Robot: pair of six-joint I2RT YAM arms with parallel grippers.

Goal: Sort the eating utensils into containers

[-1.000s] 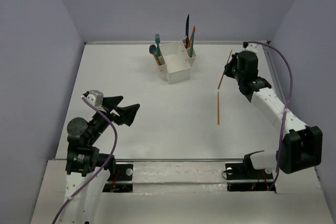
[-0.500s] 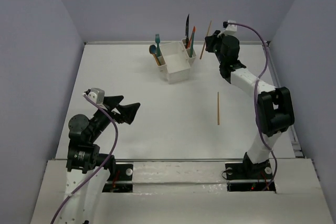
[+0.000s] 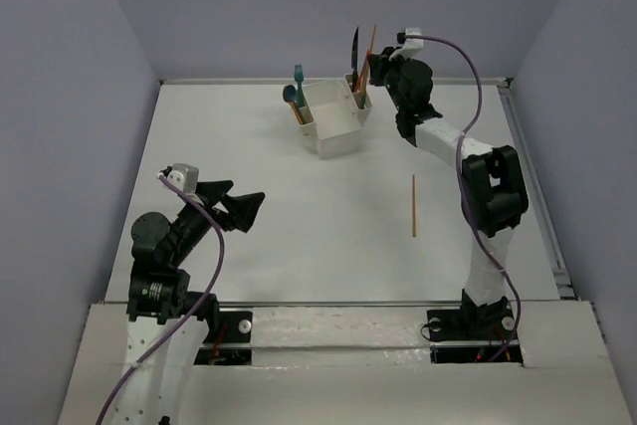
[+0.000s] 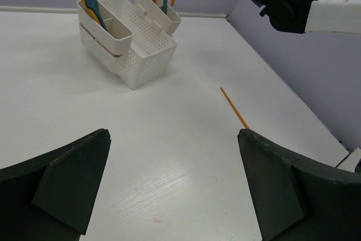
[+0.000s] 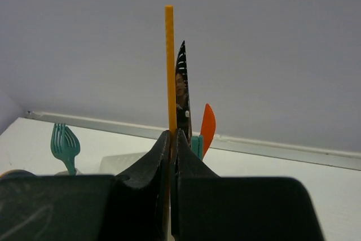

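right arm (image 3: pixel 438 134) reaches upper centre, jaws pinching an upright orange stick (image 5: pixel 170 55) by the caddy (image 3: pixel 338 144). left arm (image 3: pixel 164 241) folded lower left, jaws wide.

The overhead camera sits high behind my shoulders, tilted down and forward. It takes in the whole counter (image 3: pixel 299 146), with my arm bases along the bottom edge. My left wrist camera rides low, peering out between my left hand's (image 4: pixel 174 134) spread fingers toward the white caddy (image 4: pixel 127 43) and the loose stick (image 4: pixel 234 107), both also in the overhead view. My right wrist camera is in tight, looking along my right hand (image 5: pixel 172 136) pinched on the yellow stick (image 5: pixel 169 66). It faces the back wall (image 5: pixel 271 38), past utensil tips (image 5: pixel 207 122) in that same caddy.
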